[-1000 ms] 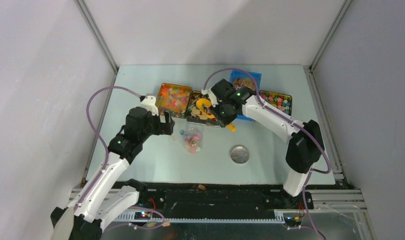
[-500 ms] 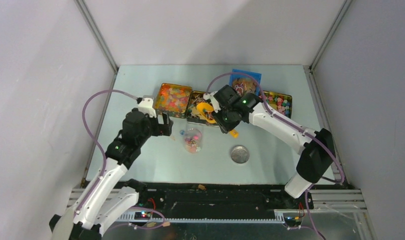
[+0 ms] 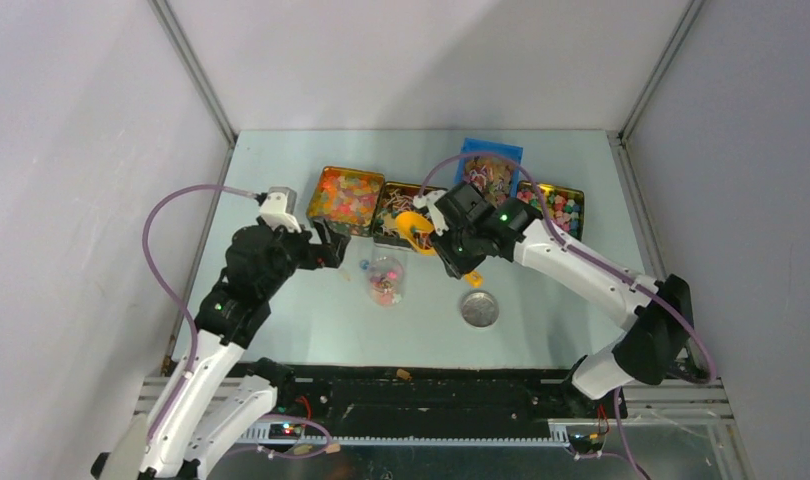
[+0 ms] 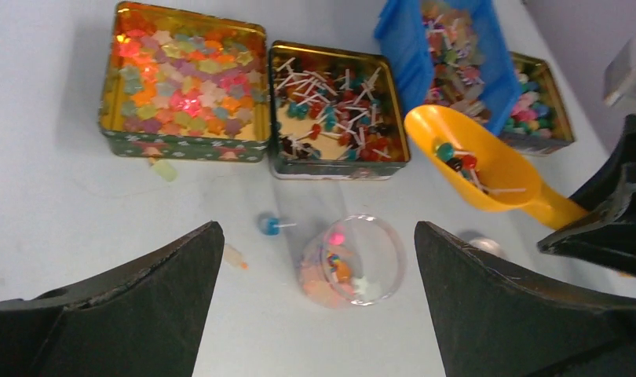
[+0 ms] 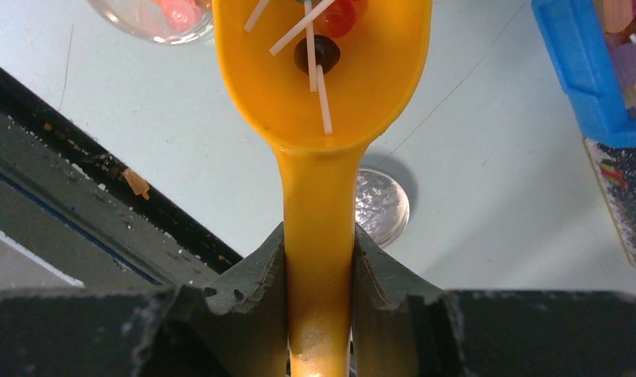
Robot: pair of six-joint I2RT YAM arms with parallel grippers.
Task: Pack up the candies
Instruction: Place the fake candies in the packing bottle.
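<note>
Left arm first: the left end effector sits to the left of the clear cup, fingers spread wide and gripping nothing. From its own camera the cup is framed right between the two fingers, well ahead of them.

Behind and left of the cup is a gold tin packed with star-shaped candies. On the counter just left of the cup lies a loose blue lollipop. A pale yellow piece and a small orange piece lie further left (all three between the cup and the left end effector's side).

The cup itself stands upright, with a few coloured sweets in the bottom.

Straight behind the cup is the lollipop tin, full of white sticks.

Now the action: behind and right of the cup, the orange scoop is in the air with a few lollipops in its bowl. The right end effector is clamped narrow on the scoop's handle. The bowl is beside the cup's mouth, not over it.

In front and right of the cup, a round silver lid lies flat on the counter, under the scoop's handle in the right wrist view.

Further back and right of the cup, a blue box holds wrapped pieces. Right of that is a last tin of pastel sweets.
</note>
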